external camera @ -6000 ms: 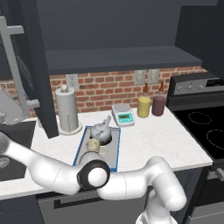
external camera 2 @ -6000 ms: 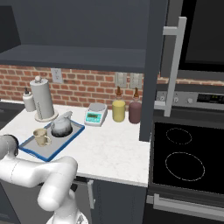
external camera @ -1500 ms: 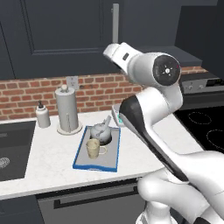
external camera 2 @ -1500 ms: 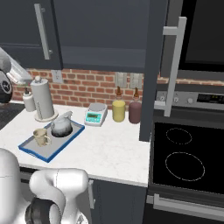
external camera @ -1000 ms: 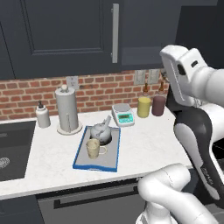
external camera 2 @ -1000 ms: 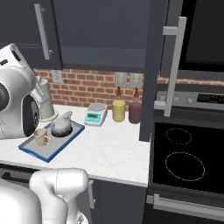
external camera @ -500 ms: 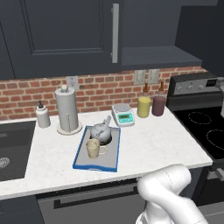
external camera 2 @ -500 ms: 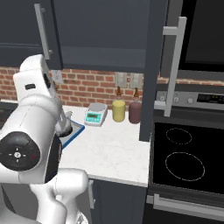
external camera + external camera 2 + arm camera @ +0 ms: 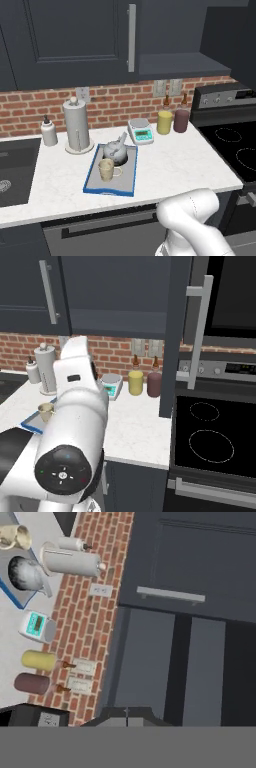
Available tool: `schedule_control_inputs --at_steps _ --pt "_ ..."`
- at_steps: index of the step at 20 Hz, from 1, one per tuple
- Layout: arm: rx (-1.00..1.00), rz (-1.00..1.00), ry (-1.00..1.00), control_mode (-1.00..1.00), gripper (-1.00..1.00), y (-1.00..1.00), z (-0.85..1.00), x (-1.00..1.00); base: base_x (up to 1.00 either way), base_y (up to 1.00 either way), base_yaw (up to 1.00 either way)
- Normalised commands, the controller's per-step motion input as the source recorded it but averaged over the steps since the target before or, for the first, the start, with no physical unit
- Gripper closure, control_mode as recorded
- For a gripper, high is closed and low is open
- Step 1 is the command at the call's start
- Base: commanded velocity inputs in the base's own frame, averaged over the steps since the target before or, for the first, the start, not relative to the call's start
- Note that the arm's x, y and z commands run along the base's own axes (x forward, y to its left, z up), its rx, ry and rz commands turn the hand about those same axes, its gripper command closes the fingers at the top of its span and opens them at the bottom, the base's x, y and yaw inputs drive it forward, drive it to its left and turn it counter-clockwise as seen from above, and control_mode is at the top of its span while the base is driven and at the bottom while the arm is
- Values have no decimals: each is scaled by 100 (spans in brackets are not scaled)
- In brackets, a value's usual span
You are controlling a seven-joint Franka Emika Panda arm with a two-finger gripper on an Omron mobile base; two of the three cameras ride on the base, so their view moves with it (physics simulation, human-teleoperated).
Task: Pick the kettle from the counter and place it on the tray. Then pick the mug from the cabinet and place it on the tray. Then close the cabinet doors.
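The silver kettle [image 9: 116,150] and the beige mug [image 9: 106,170] both stand on the blue-rimmed tray [image 9: 95,176], which lies on the white counter [image 9: 170,165]. The hand view, rolled sideways, also has the kettle [image 9: 27,574], the mug [image 9: 12,534] and the tray [image 9: 10,592]. My gripper [image 9: 127,716] is shut with nothing in it and faces the cabinet [image 9: 147,662]. The left cabinet door [image 9: 75,40] is closed. The right door [image 9: 172,336] stands open, edge-on, with its bar handle [image 9: 197,331] toward the stove. My arm hides the kettle in the right base view, where the mug [image 9: 46,411] peeks out.
A paper-towel roll [image 9: 76,125], a soap bottle [image 9: 48,134], a white scale [image 9: 140,132], a yellow canister [image 9: 164,122] and a maroon canister [image 9: 181,120] line the brick wall. A sink [image 9: 15,170] lies left and a black stove [image 9: 235,150] right.
My arm has swung to the lower right of the left base view and now looms large at the left of the right base view. Kettle, mug, tray and right door have not moved, but the left door is now closed.
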Motion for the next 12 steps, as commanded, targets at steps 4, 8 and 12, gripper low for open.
schedule_control_inputs --at_steps 4,8,12 --pt "0 -5 0 -100 100 -61 -54 0 0 0 0" --pt "0 -6 -2 -100 100 -70 -33 -2 0 0 0" --pt "1 -6 -1 -100 100 -91 -2 -6 0 0 0"
